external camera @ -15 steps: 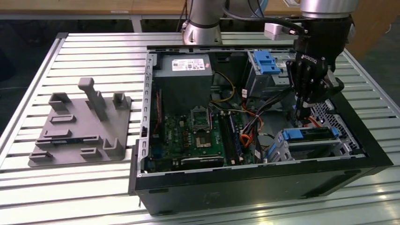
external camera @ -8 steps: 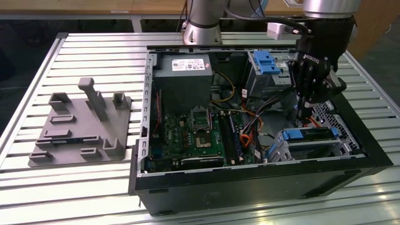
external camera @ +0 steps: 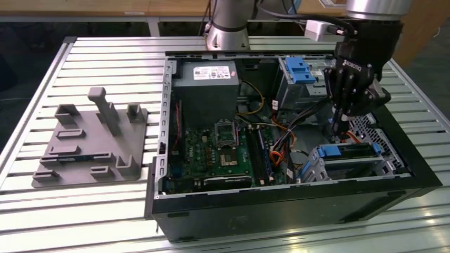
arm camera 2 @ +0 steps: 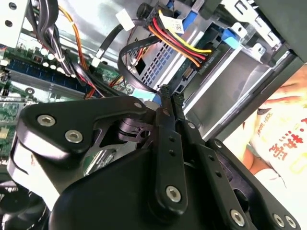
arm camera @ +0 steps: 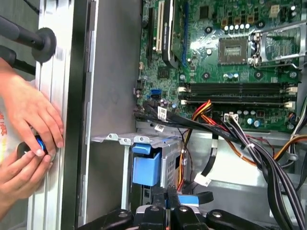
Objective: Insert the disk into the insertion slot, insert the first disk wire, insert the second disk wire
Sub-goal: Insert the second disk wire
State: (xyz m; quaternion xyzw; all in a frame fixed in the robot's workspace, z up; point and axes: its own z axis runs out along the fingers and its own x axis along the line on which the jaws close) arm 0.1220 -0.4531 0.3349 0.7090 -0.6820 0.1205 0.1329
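The gripper [arm camera 2: 170, 93] is down inside the computer case. Its jaws are almost closed, with only a thin crack between them. They seem to pinch the blue plug [arm camera 2: 146, 96] on the end of a black wire [arm camera 2: 125, 67]. The plug sticks out at one side of the fingertips, and the wire loops away from it.

The disk [external camera: 349, 151] sits in the insertion slot [arm camera 2: 158, 62], the low metal box with the little holes, just past the fingertips. Its blue frame [arm camera: 146, 165] shows at the end of the box. A bunch of red, yellow and orange wires [arm camera 2: 177, 40] runs to the back of the disk, a bit beyond the jaws, and looks plugged in.

I think the wire is soft and bendy, so it will flop and pull to the side. The plug is small, hard and light. It is best held by its flat sides, close to the tip, not by the cord. The little pins inside could bend if it goes in crooked.

A person's hands [arm camera: 29, 124] rest on the table rail outside the case, well away from the jaws.
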